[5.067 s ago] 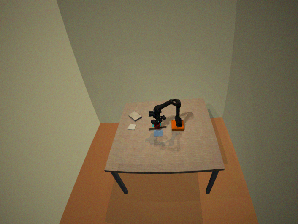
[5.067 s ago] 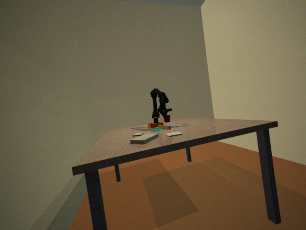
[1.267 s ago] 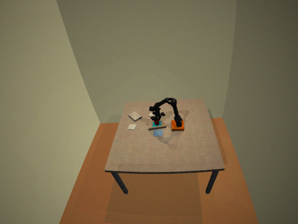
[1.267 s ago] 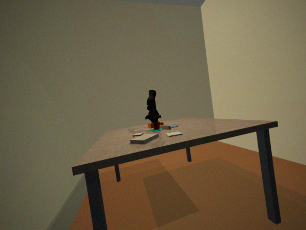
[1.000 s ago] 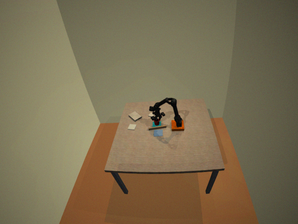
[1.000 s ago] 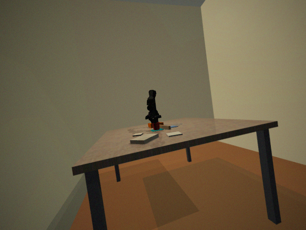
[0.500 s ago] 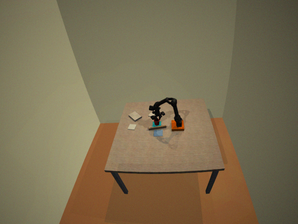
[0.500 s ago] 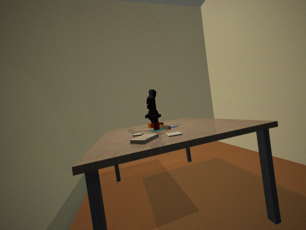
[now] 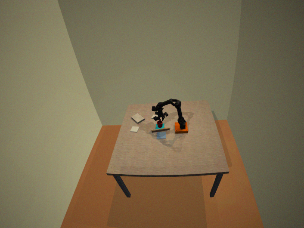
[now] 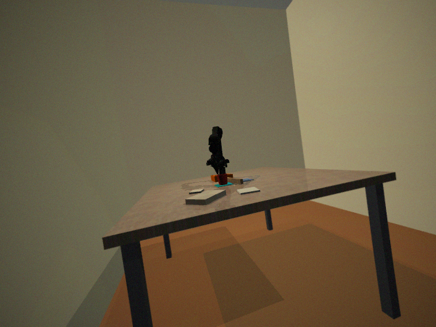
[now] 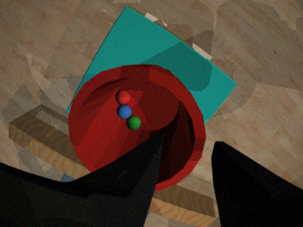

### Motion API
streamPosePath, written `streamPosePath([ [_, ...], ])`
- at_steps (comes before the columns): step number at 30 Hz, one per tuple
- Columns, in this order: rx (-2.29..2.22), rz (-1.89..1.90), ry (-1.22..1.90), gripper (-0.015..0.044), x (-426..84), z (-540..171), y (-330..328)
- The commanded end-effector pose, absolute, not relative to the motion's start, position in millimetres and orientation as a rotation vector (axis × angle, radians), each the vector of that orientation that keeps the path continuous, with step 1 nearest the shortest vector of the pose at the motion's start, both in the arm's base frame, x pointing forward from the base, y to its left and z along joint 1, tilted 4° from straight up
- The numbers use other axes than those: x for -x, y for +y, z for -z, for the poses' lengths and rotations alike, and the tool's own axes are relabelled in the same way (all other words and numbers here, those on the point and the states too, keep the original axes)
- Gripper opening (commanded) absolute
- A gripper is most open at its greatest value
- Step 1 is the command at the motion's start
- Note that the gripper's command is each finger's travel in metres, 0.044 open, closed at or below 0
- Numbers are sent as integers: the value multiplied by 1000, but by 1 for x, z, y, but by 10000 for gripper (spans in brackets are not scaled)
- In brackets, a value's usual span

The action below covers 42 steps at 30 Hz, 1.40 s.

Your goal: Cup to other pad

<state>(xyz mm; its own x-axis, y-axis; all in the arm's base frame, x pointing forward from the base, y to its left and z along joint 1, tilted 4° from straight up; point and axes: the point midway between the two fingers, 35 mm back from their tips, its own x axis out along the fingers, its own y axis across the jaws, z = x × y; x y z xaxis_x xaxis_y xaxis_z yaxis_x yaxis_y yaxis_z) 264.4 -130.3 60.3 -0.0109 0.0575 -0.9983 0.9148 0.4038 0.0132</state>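
Red and round, the cup stands upright on a teal pad near the middle of a wooden bench. Three marbles, red, blue and green, lie together at its bottom, so none has spilled. The black end effector hangs just above, its fingers partly spread and straddling the near wall of the cup: one fingertip sits inside the rim, the other outside. The gap between them is wider than the wall, so the cup looks released rather than pinched. A rim pinch of this kind keeps the cup level in carriage, which suits loose marbles. A low wooden bar lies across the bench between the teal pad and a pale blue pad beyond it, so any carry from one to the other must rise over it. The arm's orange base sits to one side. Flat grey slabs lie apart, well away from the pads.
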Motion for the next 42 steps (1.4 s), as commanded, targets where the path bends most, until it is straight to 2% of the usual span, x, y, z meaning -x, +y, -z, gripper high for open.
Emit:
streamPosePath([
  [1, -931, 864, 1414, 128, -265, -67, -131],
  [10, -930, 863, 1415, 128, -264, -78, -131],
  [22, -936, 866, 1418, 440, -265, -80, -131],
  [42, -930, 863, 1414, 440, -267, -138, -134],
])
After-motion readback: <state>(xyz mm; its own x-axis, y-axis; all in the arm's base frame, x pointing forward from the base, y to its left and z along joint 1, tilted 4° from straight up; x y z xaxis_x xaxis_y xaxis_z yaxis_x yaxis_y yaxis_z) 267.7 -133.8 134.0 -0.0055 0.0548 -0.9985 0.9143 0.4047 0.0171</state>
